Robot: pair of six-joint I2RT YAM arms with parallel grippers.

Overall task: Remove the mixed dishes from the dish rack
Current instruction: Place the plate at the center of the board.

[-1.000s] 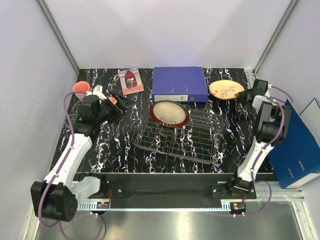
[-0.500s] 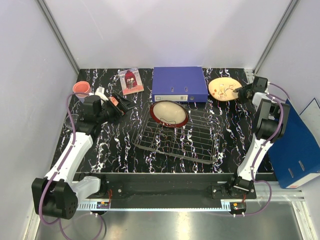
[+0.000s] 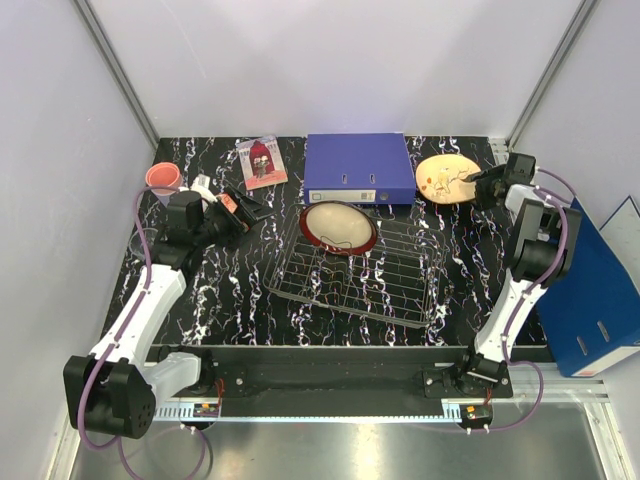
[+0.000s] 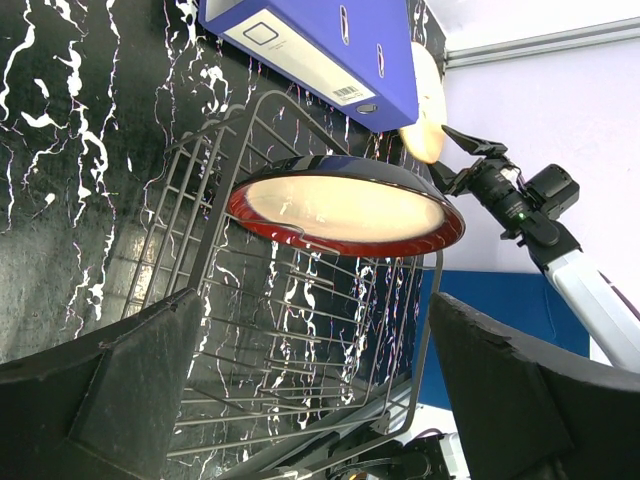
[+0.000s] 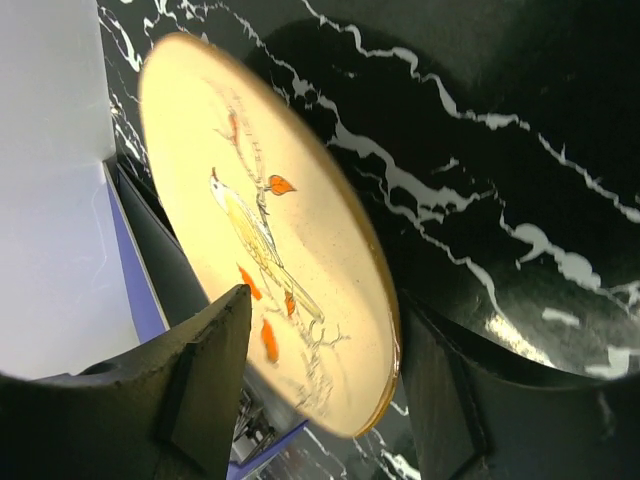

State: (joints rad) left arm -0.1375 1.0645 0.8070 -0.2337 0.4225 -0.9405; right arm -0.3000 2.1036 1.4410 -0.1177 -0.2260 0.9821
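The dish rack (image 3: 370, 275) sits mid-table with a red-rimmed cream bowl (image 3: 338, 226) leaning at its back left corner. A cream painted plate (image 3: 445, 178) rests on the table at the back right. My right gripper (image 3: 480, 180) is open at the plate's right rim. In the right wrist view the plate (image 5: 270, 230) lies tilted between the spread fingers of that gripper (image 5: 330, 390), neither pad pressing on it. My left gripper (image 3: 245, 205) is open and empty left of the rack. It faces the bowl (image 4: 340, 205) and rack (image 4: 300, 330). A pink cup (image 3: 162, 178) stands at the back left.
A blue binder (image 3: 358, 167) lies flat behind the rack, close to the plate. A small picture card (image 3: 261, 160) lies at the back left. A second blue binder (image 3: 590, 300) leans off the table's right side. Grey walls close in the back and both sides.
The right gripper's jaws have spread apart, letting go of the plate, which has shifted slightly left and settled. The left arm has barely moved.
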